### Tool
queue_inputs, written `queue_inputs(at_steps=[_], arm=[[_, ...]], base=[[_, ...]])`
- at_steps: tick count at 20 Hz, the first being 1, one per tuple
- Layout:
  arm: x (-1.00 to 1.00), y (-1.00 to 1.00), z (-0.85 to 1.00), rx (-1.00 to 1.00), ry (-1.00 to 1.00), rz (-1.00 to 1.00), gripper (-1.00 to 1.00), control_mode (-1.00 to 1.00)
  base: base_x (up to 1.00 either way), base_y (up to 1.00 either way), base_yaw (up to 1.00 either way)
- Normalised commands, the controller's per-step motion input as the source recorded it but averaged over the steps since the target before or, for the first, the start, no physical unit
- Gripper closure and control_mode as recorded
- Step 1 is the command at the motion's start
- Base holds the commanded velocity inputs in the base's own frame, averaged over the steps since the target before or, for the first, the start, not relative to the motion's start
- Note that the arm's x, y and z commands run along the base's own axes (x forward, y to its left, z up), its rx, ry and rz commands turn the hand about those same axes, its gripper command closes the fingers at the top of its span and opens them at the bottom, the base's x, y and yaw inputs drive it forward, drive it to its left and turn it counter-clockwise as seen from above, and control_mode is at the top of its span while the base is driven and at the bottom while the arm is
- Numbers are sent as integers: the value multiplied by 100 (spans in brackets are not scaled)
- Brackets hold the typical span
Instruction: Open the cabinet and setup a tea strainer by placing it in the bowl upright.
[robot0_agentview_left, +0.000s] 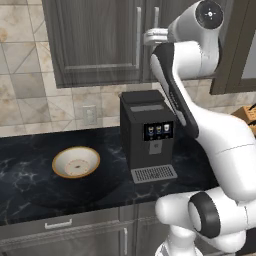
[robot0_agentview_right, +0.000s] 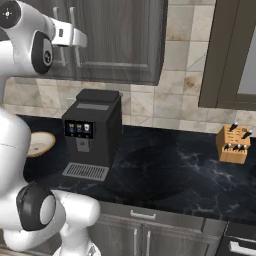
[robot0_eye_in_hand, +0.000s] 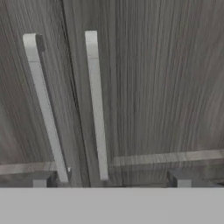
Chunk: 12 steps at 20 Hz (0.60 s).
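Observation:
The dark wood-grain cabinet (robot0_agentview_left: 95, 40) (robot0_agentview_right: 125, 40) hangs on the wall with both doors shut. Its two thin silver bar handles (robot0_eye_in_hand: 43, 109) (robot0_eye_in_hand: 97, 105) meet at the middle seam. My gripper (robot0_agentview_left: 149, 37) (robot0_agentview_right: 82, 39) (robot0_eye_in_hand: 111, 179) is raised in front of those handles, close to the doors, open, with nothing between its fingertips (robot0_eye_in_hand: 41, 179). The right-hand handle lies between the fingertips in the hand view, a little above them. The tan-rimmed bowl (robot0_agentview_left: 76, 162) (robot0_agentview_right: 40, 142) sits empty on the black counter, left of the coffee machine. The tea strainer is hidden.
A black coffee machine (robot0_agentview_left: 147, 135) (robot0_agentview_right: 92, 132) stands on the counter below the gripper. A wooden knife block (robot0_agentview_right: 233, 142) sits at the far right. A dark-framed window is on the wall to the right. Grey base cabinets (robot0_agentview_left: 65, 225) run under the counter.

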Motion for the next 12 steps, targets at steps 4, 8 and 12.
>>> queue_inputs(at_steps=[4, 8, 12], arm=[[64, 0, -5, 0, 2, 2, -100, -100], [55, 0, -4, 0, 0, 2, -100, -100], [59, 0, 0, 0, 0, 3, -100, -100]], base=[[0, 0, 0], [0, 0, 0], [0, 0, 0]])
